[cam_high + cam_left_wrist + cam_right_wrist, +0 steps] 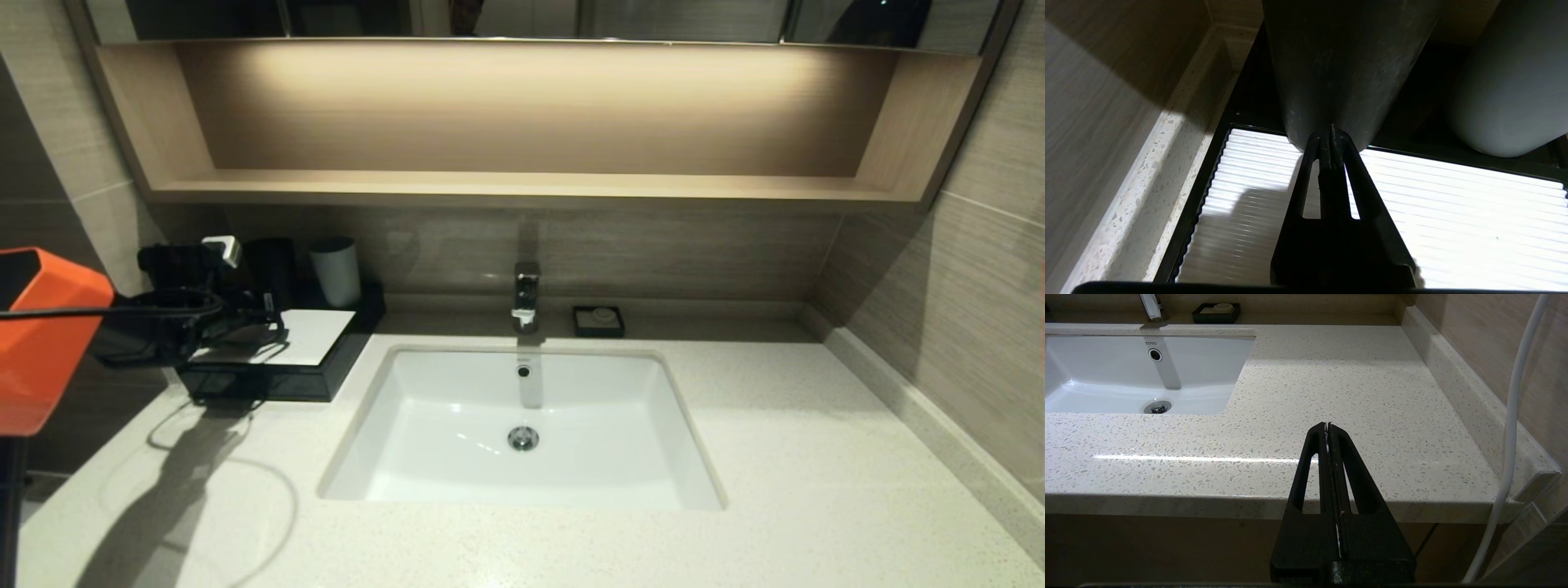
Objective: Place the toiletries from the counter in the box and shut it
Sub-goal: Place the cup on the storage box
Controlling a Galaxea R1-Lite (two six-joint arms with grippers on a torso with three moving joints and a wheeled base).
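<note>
The left gripper hangs over the white ribbed top panel of the black box at the counter's back left corner, jaws pressed together and empty, tips at the dark cup. The right gripper is held higher than the counter top, likewise closed on nothing.

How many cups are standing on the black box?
2. The dark cup stands at the back of the box, right behind the left gripper. The white cup stands beside it, nearer the faucet. The arm could hide something more.
</note>
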